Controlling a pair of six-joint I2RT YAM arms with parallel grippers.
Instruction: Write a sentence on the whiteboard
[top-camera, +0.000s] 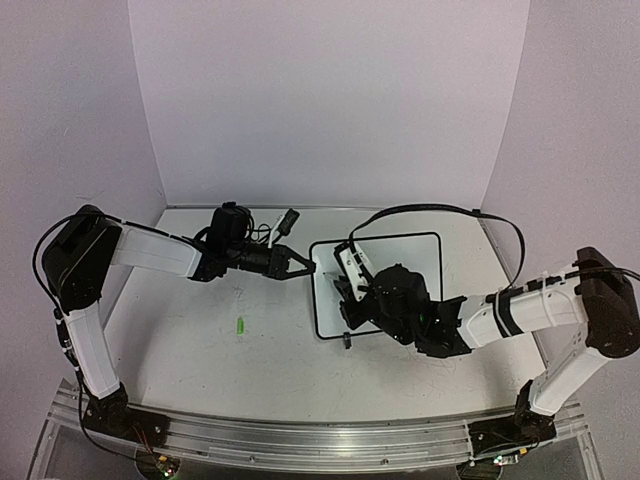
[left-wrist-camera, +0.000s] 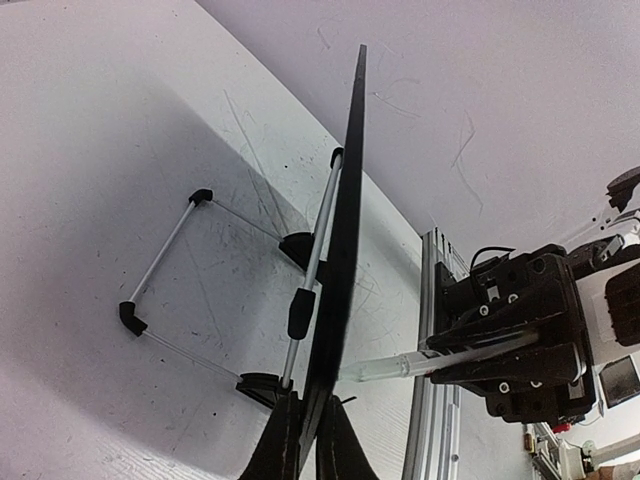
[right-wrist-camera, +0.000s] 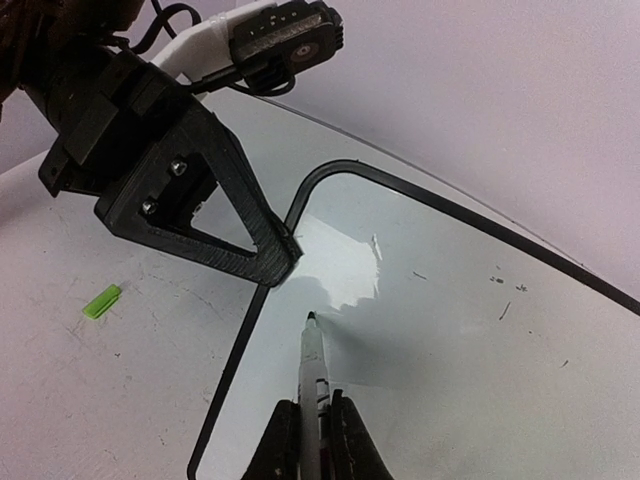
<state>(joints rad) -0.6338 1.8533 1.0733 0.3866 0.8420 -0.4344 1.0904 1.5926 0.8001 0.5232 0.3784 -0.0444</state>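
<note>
The whiteboard (top-camera: 395, 275) has a thin black frame and stands propped on a wire stand (left-wrist-camera: 165, 262). My left gripper (top-camera: 306, 266) is shut on its left edge, which shows edge-on in the left wrist view (left-wrist-camera: 346, 210). My right gripper (right-wrist-camera: 312, 445) is shut on a marker (right-wrist-camera: 312, 375). The marker tip rests on the board's face (right-wrist-camera: 460, 350) near the upper left corner. No green sentence shows on the board, only a few small dark specks. The left gripper (right-wrist-camera: 272, 255) also shows in the right wrist view, and the marker (left-wrist-camera: 395, 368) in the left wrist view.
A small green marker cap (top-camera: 241, 325) lies on the table left of the board, also in the right wrist view (right-wrist-camera: 101, 301). Faint grey scribbles mark the tabletop. White walls enclose the back and sides. An aluminium rail (top-camera: 300, 440) runs along the near edge.
</note>
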